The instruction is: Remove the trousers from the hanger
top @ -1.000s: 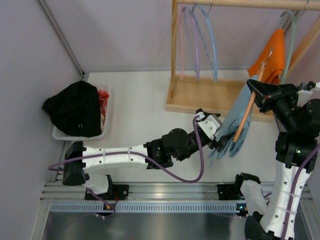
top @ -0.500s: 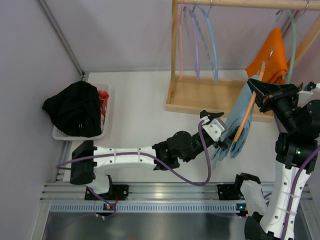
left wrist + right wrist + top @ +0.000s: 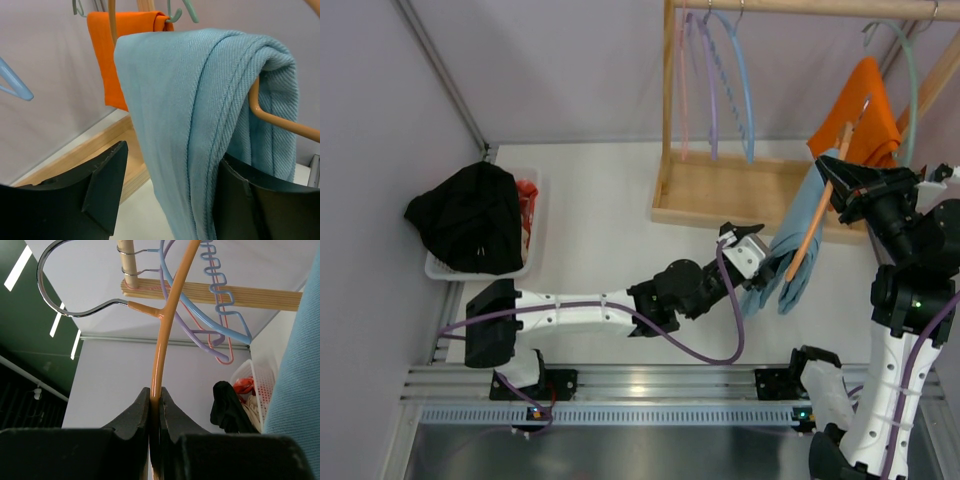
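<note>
Your left arm runs low and nearly flat from its base at the near edge, reaching fwd and to the right across the counter (image 3: 600, 220), wrist tipped up at the end. The left end effector (image 3: 172, 155) is spread, w/ the trousers (image 3: 200, 100) hanging btwn its fingers (image 3: 107, 182). The right-side finger sits against the cloth and the left-side one shows a gap, so no pinch on the fabric. Your right arm stands upright from its base, wrist turned in toward the left. The right end effector (image 3: 155, 392) is pressed together on the hanger (image 3: 167, 320), pinching its thin orange rod below where the metal hook (image 3: 65, 287) joins and curls away. The hanger is held off the counter, long axis diagonal in the top view: far end by the right end effector, near end dipping toward the left one. The trousers are folded over its bar, hanging down toward the counter. Beyond: a wooden rack (image 3: 720, 190) w/ pink, purple & blue hangers (image 3: 712, 100), and an orange garment (image 3: 865, 110) w/ a mint-green hanger (image 3: 915, 85) arcing by it. Far left, a basket (image 3: 450, 270) w/ a black cloth heap (image 3: 470, 215).
</note>
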{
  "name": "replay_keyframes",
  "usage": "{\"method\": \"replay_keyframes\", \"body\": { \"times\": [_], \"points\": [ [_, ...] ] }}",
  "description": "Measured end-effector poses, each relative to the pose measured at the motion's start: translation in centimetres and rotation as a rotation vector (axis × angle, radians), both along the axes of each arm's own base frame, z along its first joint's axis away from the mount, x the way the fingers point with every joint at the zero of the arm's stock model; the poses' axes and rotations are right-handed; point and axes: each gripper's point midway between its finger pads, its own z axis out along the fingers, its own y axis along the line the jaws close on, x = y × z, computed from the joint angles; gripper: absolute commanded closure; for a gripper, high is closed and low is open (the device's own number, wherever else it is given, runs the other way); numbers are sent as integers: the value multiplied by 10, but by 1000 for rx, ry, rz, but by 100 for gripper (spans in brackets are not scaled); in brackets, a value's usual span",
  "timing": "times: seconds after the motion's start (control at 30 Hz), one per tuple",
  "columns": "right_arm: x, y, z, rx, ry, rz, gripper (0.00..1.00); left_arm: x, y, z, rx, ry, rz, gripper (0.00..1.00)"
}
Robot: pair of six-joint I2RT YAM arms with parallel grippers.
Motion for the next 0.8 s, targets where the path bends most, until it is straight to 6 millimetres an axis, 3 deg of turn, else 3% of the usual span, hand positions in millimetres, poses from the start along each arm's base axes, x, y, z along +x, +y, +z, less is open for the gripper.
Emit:
{"method": "replay_keyframes", "body": {
  "times": [0.13,0.43,0.63,0.8],
  "points": [
    [1,-1,2,0,-8,-1,100,5,0,2,-4,-13,-8,41],
    [1,-1,6,0,-24,0,100,-1,-7,7,17,-105,-72,98],
    [1,1,0,-22,-29,8,100,0,-7,7,40,-141,-69,100],
    [4,1,-37,-71,4,14,100,5,-6,-2,102,-162,-56,100]
  ]
}}
